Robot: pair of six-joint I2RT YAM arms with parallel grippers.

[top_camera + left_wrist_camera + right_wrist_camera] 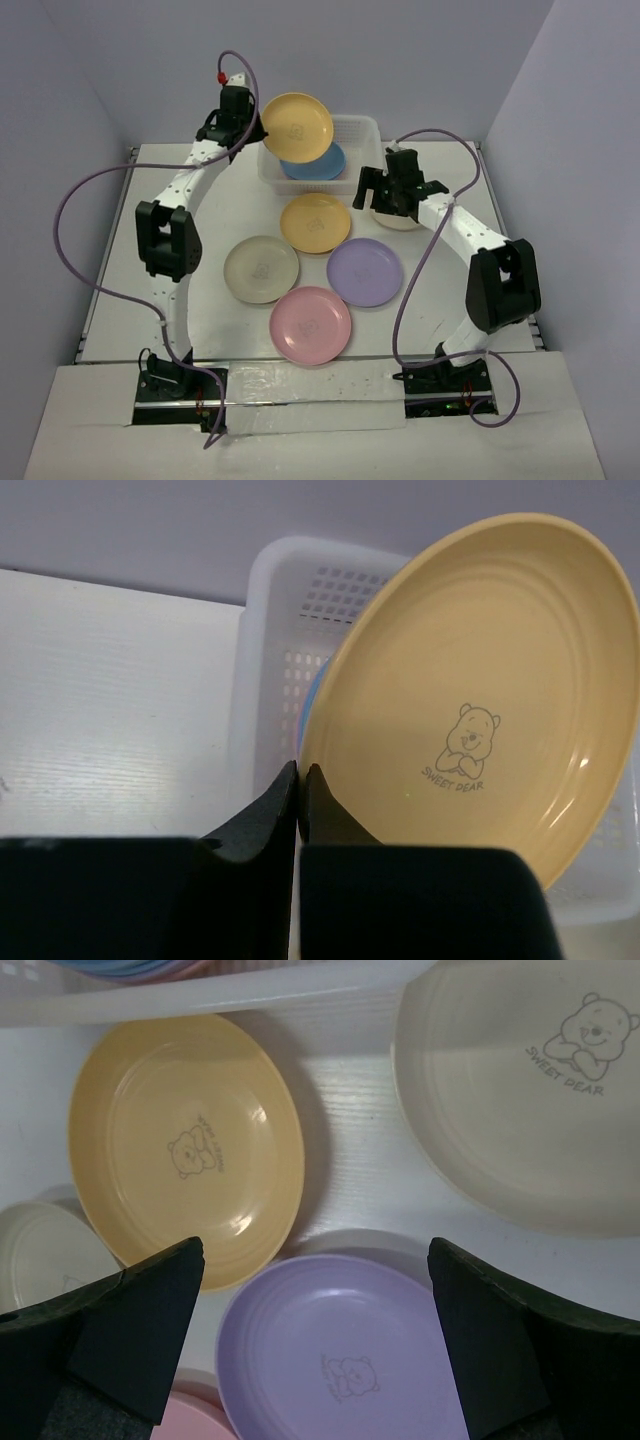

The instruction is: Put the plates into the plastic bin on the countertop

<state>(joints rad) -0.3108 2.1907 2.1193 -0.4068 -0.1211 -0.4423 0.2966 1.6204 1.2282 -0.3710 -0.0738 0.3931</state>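
Note:
My left gripper (255, 125) is shut on the rim of a yellow-orange plate (297, 127) and holds it tilted above the plastic bin (362, 128). In the left wrist view the fingertips (302, 780) pinch the plate's (480, 680) lower left edge over the bin (290, 610). A blue plate (322, 163) lies in the bin. My right gripper (385, 200) is open and empty, above the countertop between a yellow plate (185, 1145), a lavender plate (340, 1350) and a cream plate (520, 1100).
On the countertop (200, 200) lie a yellow plate (315, 222), a cream plate (262, 268), a lavender plate (365, 272) and a pink plate (311, 325). Another cream plate (398, 220) is partly hidden under my right gripper. Lavender-grey walls enclose the counter.

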